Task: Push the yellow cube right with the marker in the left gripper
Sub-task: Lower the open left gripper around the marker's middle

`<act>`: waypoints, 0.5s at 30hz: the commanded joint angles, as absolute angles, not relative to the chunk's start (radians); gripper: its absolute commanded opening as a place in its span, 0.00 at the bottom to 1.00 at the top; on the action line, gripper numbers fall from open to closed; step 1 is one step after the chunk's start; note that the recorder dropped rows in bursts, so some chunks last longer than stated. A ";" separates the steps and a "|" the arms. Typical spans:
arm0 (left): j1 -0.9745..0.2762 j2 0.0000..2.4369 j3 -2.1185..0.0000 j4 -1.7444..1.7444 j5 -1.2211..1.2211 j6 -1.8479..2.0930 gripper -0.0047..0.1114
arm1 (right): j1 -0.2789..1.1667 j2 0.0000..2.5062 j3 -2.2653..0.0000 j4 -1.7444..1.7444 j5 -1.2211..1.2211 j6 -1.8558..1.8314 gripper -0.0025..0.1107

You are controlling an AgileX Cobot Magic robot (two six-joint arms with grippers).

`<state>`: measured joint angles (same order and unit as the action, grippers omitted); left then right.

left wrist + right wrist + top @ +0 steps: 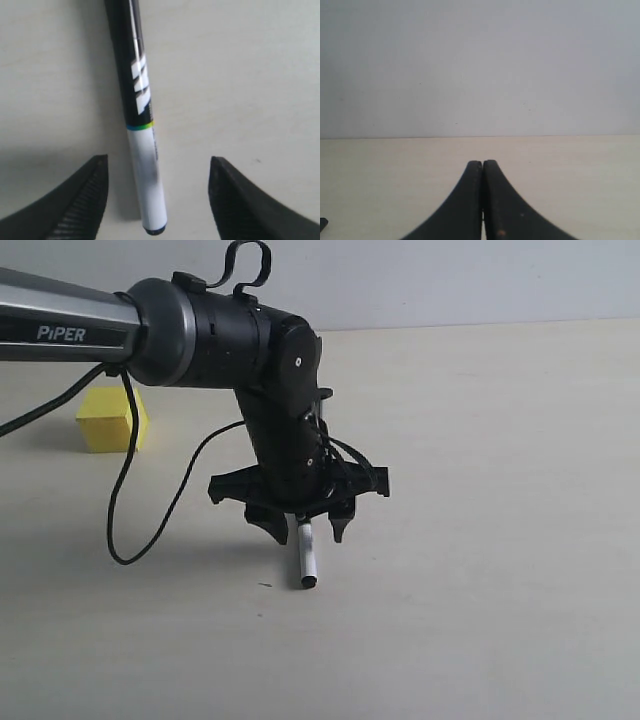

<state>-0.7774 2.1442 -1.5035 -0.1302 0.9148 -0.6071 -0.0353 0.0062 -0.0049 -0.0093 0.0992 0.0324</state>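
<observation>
The marker [307,558] lies on the pale table right under my left gripper [309,533]. In the left wrist view its white barrel and black label band [141,125] run lengthwise between the two black fingers [90,190], which stand wide apart and touch neither side of it. My left gripper [156,167] is open and holds nothing. The yellow cube [110,418] sits at the far left of the table, well behind and left of that gripper, partly behind a black cable. My right gripper [482,164] is shut on nothing, well above bare table.
The grey "PiPER" arm [70,328] reaches in from the upper left, passing above the cube. A loose black cable [125,540] loops down to the table between the cube and the gripper. A pale wall [480,65] bounds the table's far edge.
</observation>
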 commanded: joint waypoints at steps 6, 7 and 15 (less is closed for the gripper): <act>-0.781 2.170 -1.512 -0.121 0.906 -0.614 0.54 | -0.041 0.000 0.000 -0.007 0.088 0.028 0.02; -0.781 2.174 -1.512 -0.118 0.906 -0.614 0.54 | -0.041 0.000 0.000 -0.007 0.088 0.028 0.02; -0.781 2.176 -1.512 -0.116 0.906 -0.614 0.54 | -0.041 0.000 0.000 -0.007 0.088 0.030 0.02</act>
<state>-0.7774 2.1777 -1.5075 -0.1205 0.9099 -0.6071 -0.0353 0.0062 -0.0049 -0.0093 0.0992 0.0324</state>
